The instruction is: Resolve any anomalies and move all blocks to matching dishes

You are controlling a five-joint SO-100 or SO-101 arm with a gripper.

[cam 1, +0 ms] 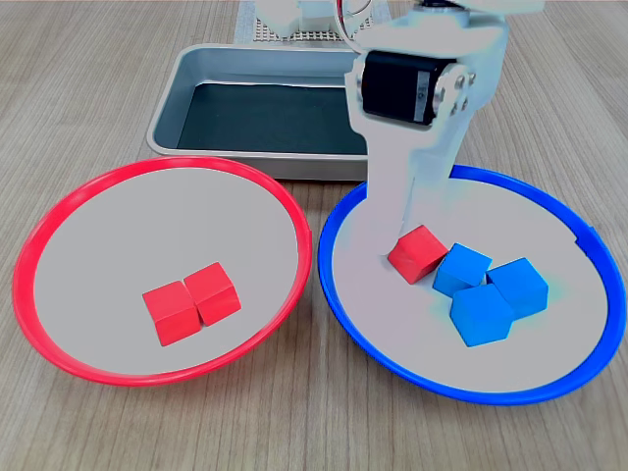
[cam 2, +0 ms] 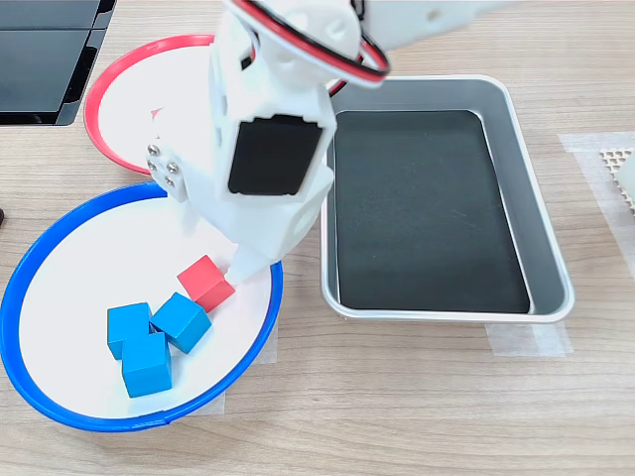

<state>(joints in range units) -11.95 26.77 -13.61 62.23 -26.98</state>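
Six small plain cubes are in view, three bright red and three bright blue. The white arm's fingers (cam 1: 404,235) reach down into the large round shallow blue-rimmed dish (cam 1: 579,363) with its pale grey centre, and their tips (cam 2: 241,266) sit right at one red cube (cam 1: 418,253), which lies tilted just beside them. In neither exterior view can it be told whether the fingers are spread, pressed together or pinching the cube; the arm's body hides the gap.

Just past that red cube, on the first exterior view's right of the fingers, three blue cubes huddle together: one (cam 1: 461,271) touching the red cube, one (cam 1: 518,287) further out, and one (cam 1: 482,314) nearest the camera. So this dish holds four cubes, one red and three blue.

Well apart from the fingers, on the first exterior view's left, the large round red-rimmed dish (cam 1: 59,334) with pale grey centre holds two red cubes, one (cam 1: 171,312) and the other (cam 1: 213,292), side by side and touching.

Behind the fingers in the first exterior view stands one rectangular grey metal tray with a dark bottom (cam 1: 177,108), resting on the pale wooden desk (cam 1: 294,422) like both dishes.
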